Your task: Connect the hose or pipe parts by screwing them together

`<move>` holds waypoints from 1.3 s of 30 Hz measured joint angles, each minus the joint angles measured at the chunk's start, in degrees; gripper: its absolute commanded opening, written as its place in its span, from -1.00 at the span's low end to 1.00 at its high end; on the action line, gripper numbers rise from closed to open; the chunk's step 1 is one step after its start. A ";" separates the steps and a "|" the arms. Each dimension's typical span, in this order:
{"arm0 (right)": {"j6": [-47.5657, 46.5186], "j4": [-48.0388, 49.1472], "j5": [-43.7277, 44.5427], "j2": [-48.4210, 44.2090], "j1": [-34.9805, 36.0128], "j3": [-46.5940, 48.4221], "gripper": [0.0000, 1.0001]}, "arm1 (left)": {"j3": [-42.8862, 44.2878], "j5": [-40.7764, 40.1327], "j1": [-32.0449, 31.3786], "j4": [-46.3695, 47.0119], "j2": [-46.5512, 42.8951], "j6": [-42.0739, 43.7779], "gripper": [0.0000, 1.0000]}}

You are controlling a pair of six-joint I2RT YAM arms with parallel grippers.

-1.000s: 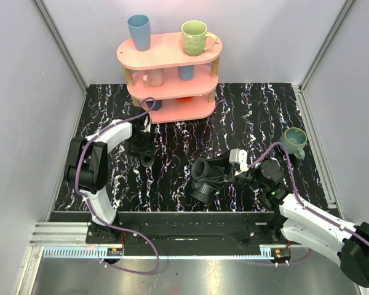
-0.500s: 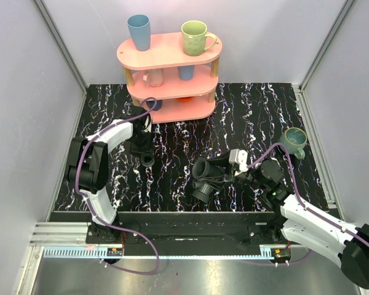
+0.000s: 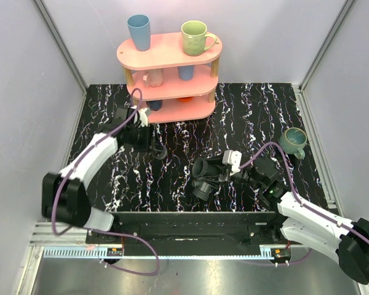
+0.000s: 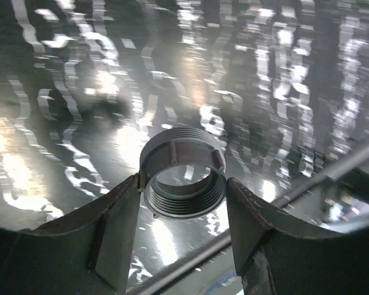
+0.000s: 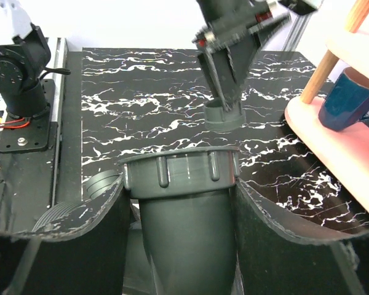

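While the left pincer (image 4: 183, 187) clamps the small threaded ring (image 4: 183, 175) by its sides over the bench (image 3: 246, 110), the right pincer (image 5: 179, 209) grips the larger collared fitting (image 5: 181, 175), well apart at about 4 o'clock from the ring in the overhead view. That fitting's long axis seems to aim its open collar toward 10 o'clock, at the ring. Nothing stands between them, and the pink shelf (image 3: 172, 74) is near at the ring's 12 o'clock.

Robot lab cell: plain walls (image 3: 24, 74), alu frame (image 3: 61, 46), marbled table (image 3: 252, 110), 3-tier shelf (image 3: 169, 50) w/ mugs (image 3: 194, 37).
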 measured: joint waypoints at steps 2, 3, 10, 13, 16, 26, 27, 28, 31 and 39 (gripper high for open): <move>-1.51 -0.50 -0.07 0.70 0.00 0.70 -0.56 | -3.02 5.64 -0.07 2.95 -5.90 -1.77 -1.00; -2.27 -0.61 -0.04 1.27 0.00 1.20 -0.57 | -4.81 8.68 -0.13 4.92 -9.05 -2.78 -1.00; -6.45 -3.48 0.02 6.97 0.00 6.64 -0.58 | -14.84 24.90 -0.42 14.34 -20.46 -9.55 -1.00; -7.56 -4.48 -0.04 9.77 0.00 8.83 -0.59 | -17.84 29.03 -0.68 16.72 -22.34 -12.04 -1.00; -8.00 -5.11 -0.50 12.28 0.00 10.47 -0.60 | -18.82 31.52 -1.01 18.08 -23.98 -13.77 -1.00; -9.88 -7.78 -0.55 15.23 0.33 12.48 -0.60 | -19.85 34.49 -3.45 25.53 -27.89 -20.59 -1.00; -10.32 -8.44 -0.55 15.34 0.48 13.20 -0.60 | -19.96 34.49 -4.00 26.21 -27.58 -21.35 -1.00; -10.58 -8.68 -0.55 15.37 0.66 13.64 -0.60 | -19.96 34.45 -4.68 26.64 -27.17 -21.97 -1.00; -11.13 -9.05 -0.55 15.37 1.22 14.60 -0.60 | -19.96 34.10 -7.02 27.93 -25.99 -23.34 -1.00; -11.28 -10.97 -0.79 14.93 1.73 14.69 -0.60 | -19.96 33.38 -10.16 31.98 -23.10 -26.84 -1.00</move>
